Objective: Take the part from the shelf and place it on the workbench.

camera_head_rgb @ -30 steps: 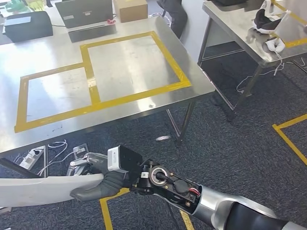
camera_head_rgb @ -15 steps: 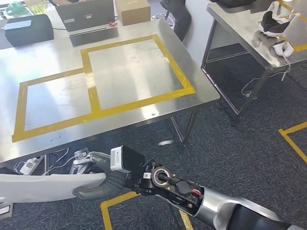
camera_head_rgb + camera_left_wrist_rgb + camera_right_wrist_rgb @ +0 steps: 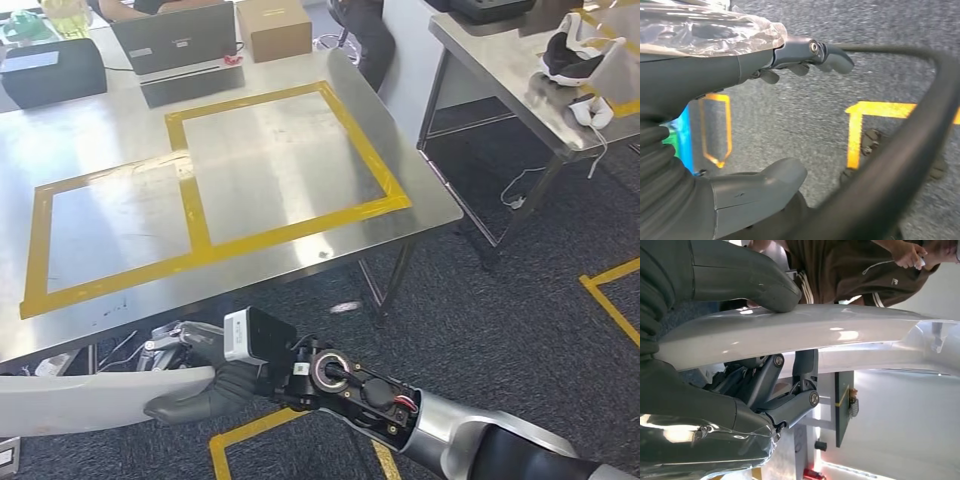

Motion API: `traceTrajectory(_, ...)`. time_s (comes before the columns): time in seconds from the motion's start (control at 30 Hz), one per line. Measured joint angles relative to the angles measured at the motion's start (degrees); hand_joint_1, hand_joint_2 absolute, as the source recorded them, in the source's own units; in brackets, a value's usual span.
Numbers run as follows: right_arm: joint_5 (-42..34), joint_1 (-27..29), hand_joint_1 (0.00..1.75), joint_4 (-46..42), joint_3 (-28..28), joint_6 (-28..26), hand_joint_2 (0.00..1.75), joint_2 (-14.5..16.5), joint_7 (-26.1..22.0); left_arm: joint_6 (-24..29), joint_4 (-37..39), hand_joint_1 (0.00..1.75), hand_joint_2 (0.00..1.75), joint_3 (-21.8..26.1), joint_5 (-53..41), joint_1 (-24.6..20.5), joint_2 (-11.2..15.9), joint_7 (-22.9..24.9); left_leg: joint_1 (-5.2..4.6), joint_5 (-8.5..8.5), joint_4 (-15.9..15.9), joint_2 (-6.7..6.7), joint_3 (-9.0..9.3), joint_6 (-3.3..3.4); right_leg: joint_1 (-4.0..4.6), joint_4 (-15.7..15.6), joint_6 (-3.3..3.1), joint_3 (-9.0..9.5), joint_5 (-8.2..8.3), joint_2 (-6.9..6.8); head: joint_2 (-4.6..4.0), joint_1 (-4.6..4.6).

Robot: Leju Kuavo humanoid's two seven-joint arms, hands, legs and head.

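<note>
The long white part (image 3: 90, 398) is pinched at one end by the right robot hand (image 3: 207, 375), below the bench (image 3: 249, 160); its far end could be knocked against the bench edge.

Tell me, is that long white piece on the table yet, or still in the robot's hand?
Still held. The right hand grips the white piece below the steel table's edge, above the carpet.
</note>
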Motion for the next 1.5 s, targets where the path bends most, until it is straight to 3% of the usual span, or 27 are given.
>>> traceTrajectory(0.07, -0.13, -0.10, 1.75, -0.09, 0.00, 0.00, 1.75, -0.01, -0.02, 0.05, 0.00, 0.00, 1.75, 0.00, 0.02, 0.08, -0.02, -0.02, 0.21, -0.44, -0.24, 0.06, 0.82, 0.72, -0.06, 3.32, 0.64, -1.12, -1.90, -0.16, 0.00, 0.16)
traceTrajectory(0.17, -0.22, 0.02, 1.75, -0.10, 0.00, -0.17, 1.75, -0.09, -0.05, 0.12, 0.00, 0.00, 1.75, 0.00, 0.00, 0.05, 0.02, -0.45, 0.19, -1.29, -0.28, 0.15, 1.98, 1.35, -0.16, 16.00, 1.14, -7.93, -6.72, -0.35, 0.00, 0.52)
traceTrajectory(0.2, -0.24, 0.11, 1.75, -0.10, 0.01, -0.26, 1.75, -0.16, -0.04, 0.14, 0.00, 0.00, 1.75, 0.00, 0.01, 0.05, 0.01, -0.63, 0.18, -1.62, -0.27, 0.12, 2.40, 1.36, -0.15, 18.66, 1.15, -9.89, -6.98, -0.37, 0.00, 0.61)
traceTrajectory(0.23, -0.27, 0.18, 1.75, -0.10, 0.01, -0.35, 1.75, -0.23, -0.03, 0.16, 0.00, 0.00, 1.75, 0.00, 0.04, 0.09, 0.00, -0.74, 0.17, -2.01, -0.26, 0.06, 2.91, 1.32, -0.15, 18.96, 1.07, -10.78, -5.88, -0.37, 0.00, 0.70)
traceTrajectory(0.27, -0.34, 0.20, 1.75, -0.10, 0.02, -0.40, 1.75, -0.29, 0.01, 0.19, 0.00, 0.00, 1.75, -0.01, 0.09, 0.15, -0.01, -0.80, 0.15, -2.45, -0.26, 0.00, 3.55, 1.23, -0.13, 16.72, 0.90, -10.44, -3.54, -0.37, 0.00, 0.83)
traceTrajectory(0.33, -0.53, 0.17, 1.75, -0.10, 0.02, -0.46, 1.75, -0.34, 0.11, 0.19, 0.00, 0.00, 1.75, -0.02, 0.19, 0.27, -0.08, -0.81, 0.14, -3.36, -0.27, -0.10, 4.73, 0.99, -0.01, 8.38, 0.34, -7.69, 2.28, -0.36, 0.00, 1.09)
traceTrajectory(0.37, -0.62, 0.15, 1.75, -0.10, 0.01, -0.49, 1.75, -0.36, 0.16, 0.19, 0.00, 0.00, 1.75, -0.03, 0.20, 0.23, -0.12, -0.81, 0.04, -3.73, -0.22, -0.12, 5.09, 0.82, 0.11, 5.06, 0.11, -6.36, 4.03, -0.33, 0.00, 1.09)
traceTrajectory(0.4, -0.68, 0.11, 1.75, -0.10, 0.02, -0.51, 1.75, -0.37, 0.20, 0.19, 0.00, 0.00, 1.75, -0.05, 0.20, 0.18, -0.15, -0.81, -0.06, -3.97, -0.13, -0.18, 5.16, 0.64, 0.20, 2.91, -0.06, -5.45, 4.79, -0.31, 0.00, 1.05)
traceTrajectory(0.53, -0.66, 0.14, 1.75, -0.12, 0.04, -0.62, 1.75, -0.39, 0.25, 0.18, 0.00, 0.00, 1.75, -0.19, 0.30, 0.02, -0.01, -0.81, -0.42, -4.12, 0.25, -0.19, 4.74, 0.47, 0.06, 1.45, 0.31, -4.80, 4.67, -0.06, 0.00, 0.82)
traceTrajectory(0.73, -0.39, 0.14, 1.75, -0.12, 0.04, -0.71, 1.75, -0.39, 0.22, 0.17, 0.00, 0.00, 1.75, -0.37, 0.39, -0.09, 0.03, -0.81, -0.35, -4.16, -0.64, -0.10, 5.15, 0.39, 0.19, 1.47, -0.23, -4.82, 4.17, 0.03, 0.00, 0.78)
traceTrajectory(1.07, -0.32, 0.14, 1.75, -0.12, 0.04, -0.80, 1.75, -0.39, 0.22, 0.17, 0.00, 0.00, 1.75, -0.43, 0.41, -0.04, 0.06, -0.81, -0.36, -4.01, -0.82, -0.09, 5.20, -0.15, 0.17, 1.44, -0.49, -4.74, 4.31, -0.02, 0.00, 0.80)
traceTrajectory(1.17, -0.09, 0.05, 1.75, -0.15, 0.04, -1.22, 1.75, -0.39, 0.25, 0.17, 0.00, 0.00, 1.75, -0.52, 0.42, -0.03, 0.18, -0.83, -0.32, -3.66, -1.27, -0.17, 5.36, 0.65, 0.02, 0.84, 0.12, -4.55, 4.66, -0.18, 0.00, 0.63)
traceTrajectory(1.23, 0.07, -0.06, 1.75, -0.20, 0.01, -1.75, 1.75, -0.40, 0.26, 0.17, 0.00, 0.00, 1.75, -0.70, 0.42, -0.06, 0.13, -0.86, 0.17, -2.90, -2.86, -0.19, 6.24, 1.18, 0.18, 1.81, 0.58, -5.03, 3.78, -0.28, 0.00, 0.65)
traceTrajectory(1.27, 0.14, -0.11, 1.75, -0.24, -0.03, -1.99, 1.75, -0.40, 0.26, 0.17, 0.00, 0.00, 1.75, -0.79, 0.43, -0.07, 0.09, -0.88, 0.48, -2.59, -3.57, -0.24, 6.70, 1.30, 0.19, 4.11, 0.79, -6.06, 2.46, -0.31, 0.00, 0.78)
traceTrajectory(1.33, 0.33, 0.02, 1.75, -0.25, -0.09, -2.29, 1.75, -0.48, 0.32, 0.17, 0.00, 0.00, 1.75, -0.90, 0.45, -0.04, 0.07, -0.90, 0.73, -2.53, -3.85, -0.51, 6.97, 1.33, -0.26, 11.92, 1.37, -9.56, -1.14, -0.35, 0.00, 0.98)
traceTrajectory(1.37, 0.42, 0.17, 1.75, -0.26, -0.10, -2.34, 1.75, -0.55, 0.37, 0.17, 0.00, 0.00, 1.75, -0.93, 0.46, -0.01, 0.06, -0.90, 0.87, -2.62, -3.81, -0.80, 7.00, 1.19, -0.56, 15.47, 1.73, -11.25, -2.32, -0.36, 0.00, 1.04)
traceTrajectory(1.4, 0.50, 0.31, 1.75, -0.25, -0.09, -2.38, 1.75, -0.64, 0.42, 0.17, 0.00, 0.00, 1.75, -0.96, 0.46, 0.03, 0.04, -0.89, 1.05, -2.76, -3.73, -1.16, 7.06, 0.98, -0.89, 17.20, 2.10, -12.11, -2.48, -0.36, 0.00, 1.07)
traceTrajectory(1.43, 0.54, 0.38, 1.75, -0.26, -0.09, -2.39, 1.75, -0.72, 0.44, 0.17, 0.00, 0.00, 1.75, -1.01, 0.47, 0.08, 0.00, -0.89, 1.30, -2.97, -3.57, -1.62, 7.17, 0.65, -1.22, 16.57, 2.50, -11.82, -1.46, -0.35, 0.00, 1.08)
traceTrajectory(1.5, 0.67, 0.37, 1.75, -0.27, -0.09, -2.41, 1.75, -0.80, 0.46, 0.17, 0.00, 0.00, 1.75, -1.12, 0.48, 0.13, -0.09, -0.87, 1.93, -3.72, -2.86, -2.66, 7.48, -0.37, -1.97, 9.62, 3.42, -8.27, 2.44, 0.28, 0.00, 1.17)
